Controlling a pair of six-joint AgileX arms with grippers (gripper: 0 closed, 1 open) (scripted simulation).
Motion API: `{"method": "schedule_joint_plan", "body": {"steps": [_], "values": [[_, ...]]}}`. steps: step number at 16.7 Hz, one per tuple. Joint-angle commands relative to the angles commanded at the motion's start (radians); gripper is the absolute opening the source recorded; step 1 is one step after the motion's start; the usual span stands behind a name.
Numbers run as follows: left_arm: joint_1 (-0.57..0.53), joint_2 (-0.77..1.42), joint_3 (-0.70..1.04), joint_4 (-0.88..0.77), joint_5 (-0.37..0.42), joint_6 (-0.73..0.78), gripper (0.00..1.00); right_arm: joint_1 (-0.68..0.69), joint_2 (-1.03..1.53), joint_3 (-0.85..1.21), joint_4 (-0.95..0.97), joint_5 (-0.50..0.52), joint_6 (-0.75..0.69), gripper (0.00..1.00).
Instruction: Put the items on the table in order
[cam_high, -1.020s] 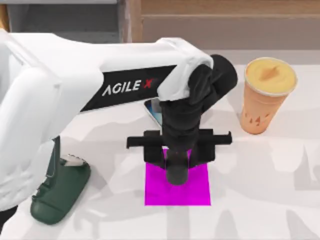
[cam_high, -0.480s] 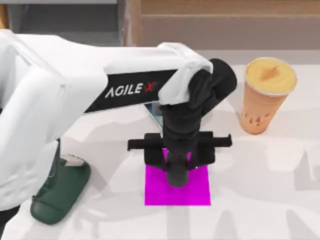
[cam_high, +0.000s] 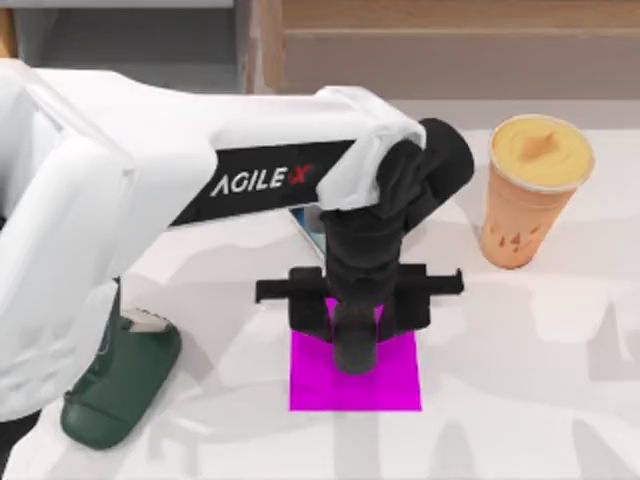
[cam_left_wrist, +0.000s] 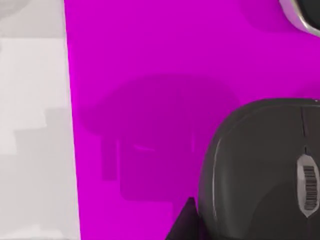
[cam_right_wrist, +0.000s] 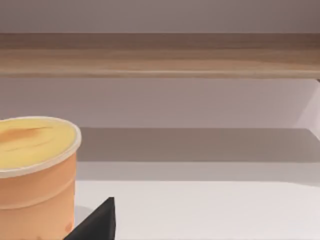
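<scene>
Top view, contents listed: left gripper (cam_high: 355, 350) of the AgileX left arm pointing straight down over the flat magenta square pad (cam_high: 397, 385) near the middle of the plain white tabletop (cam_high: 520, 380). Left wrist view: small black computer mouse (cam_left_wrist: 260, 170) held just above that pad, its body close under the camera. Slim smartphone with a bright screen (cam_high: 308, 222) — flat on the tabletop just behind the pad, mostly under the arm. Tall orange cup with a yellow drink inside (cam_high: 528, 190) — upright at the right of the table, well apart from the pad. Dark green phone stand (cam_high: 120, 385) — at the left edge, nothing on it. Judgement: the pad is the mouse's place, the stand the phone's. Right gripper's dark fingertip (cam_right_wrist: 95, 222) near the cup; finger state cannot be told. Wooden shelving (cam_high: 450, 45) behind.
</scene>
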Motion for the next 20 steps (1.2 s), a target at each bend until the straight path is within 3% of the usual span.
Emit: {"method": "schedule_joint_plan", "body": {"steps": [8, 20], "values": [[0.0, 0.0, 0.0, 0.0, 0.0, 0.0, 0.98, 0.0, 0.0, 0.0, 0.0, 0.0, 0.0, 1.0], [0.006, 0.007, 0.034, -0.019, 0.001, -0.011, 1.0, 0.0, 0.0, 0.0, 0.0, 0.0, 0.0, 1.0]]}}
